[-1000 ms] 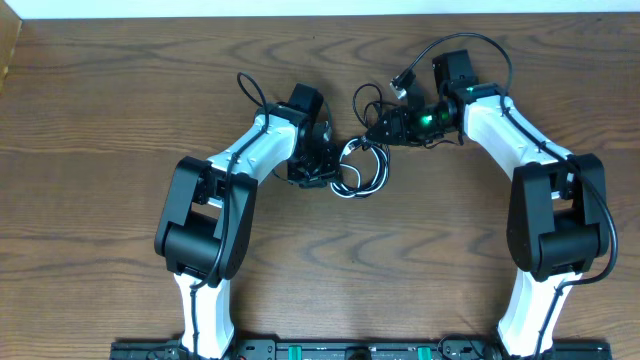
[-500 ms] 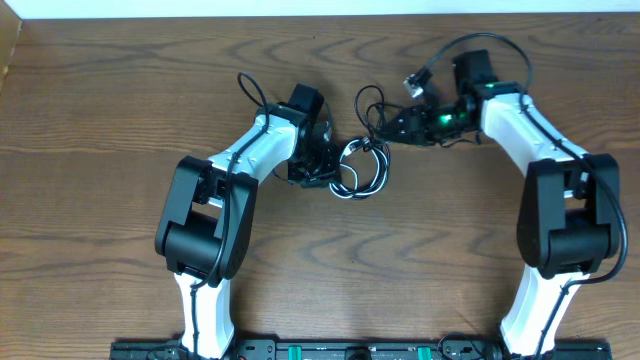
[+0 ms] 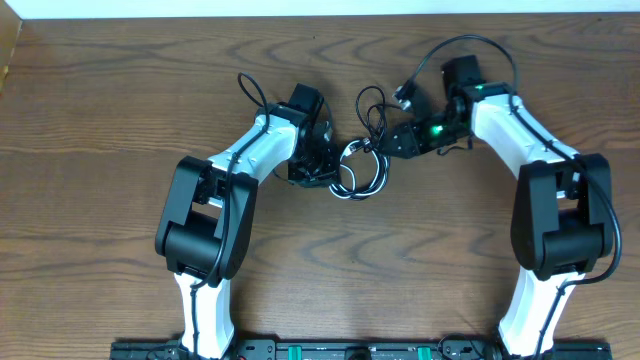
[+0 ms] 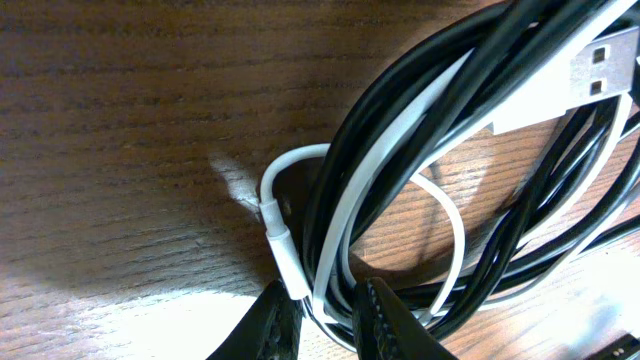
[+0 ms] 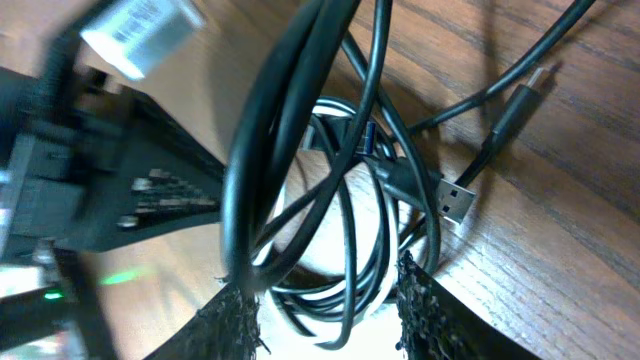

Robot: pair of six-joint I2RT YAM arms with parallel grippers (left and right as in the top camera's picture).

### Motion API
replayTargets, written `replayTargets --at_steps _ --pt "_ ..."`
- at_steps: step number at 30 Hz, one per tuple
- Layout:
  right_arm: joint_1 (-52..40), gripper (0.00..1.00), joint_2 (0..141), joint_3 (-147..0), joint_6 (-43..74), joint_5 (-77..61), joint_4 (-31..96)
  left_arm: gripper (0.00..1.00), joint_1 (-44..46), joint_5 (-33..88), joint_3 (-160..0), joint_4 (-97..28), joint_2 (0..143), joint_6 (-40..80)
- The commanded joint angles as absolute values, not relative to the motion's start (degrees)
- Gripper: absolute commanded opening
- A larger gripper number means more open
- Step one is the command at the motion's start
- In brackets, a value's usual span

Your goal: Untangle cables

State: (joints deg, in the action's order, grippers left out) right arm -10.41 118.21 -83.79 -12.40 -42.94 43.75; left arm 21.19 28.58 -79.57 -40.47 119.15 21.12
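The cables lie coiled on the table, touching the left gripper on its side toward the other arm. The left gripper is clenched on the coil's edge, with a white cord and black strands pinched between its fingers. Across the coil from the left gripper, the right gripper stands spread. Black loops run loosely between its fingers, and a black plug rests on the wood.

The right end effector has swung back nearer the cables.
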Motion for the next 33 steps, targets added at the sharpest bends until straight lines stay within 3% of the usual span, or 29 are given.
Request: replayTargets --at_steps 1,11,33 --pt "-12.69 0.41 116.73 -83.44 -13.78 -36.73 42.89 0.23 21.08 25.89 -79.07 -40.97 121.43 20.86" --pt "-17.02 0.39 116.73 -83.44 -13.76 -23.79 36.60 0.23 21.08 25.87 -79.07 -40.99 121.43 20.84" --pt "-18.79 0.36 116.73 -83.44 -7.31 -26.06 25.52 0.23 21.08 25.87 -79.07 -40.84 121.43 20.84"
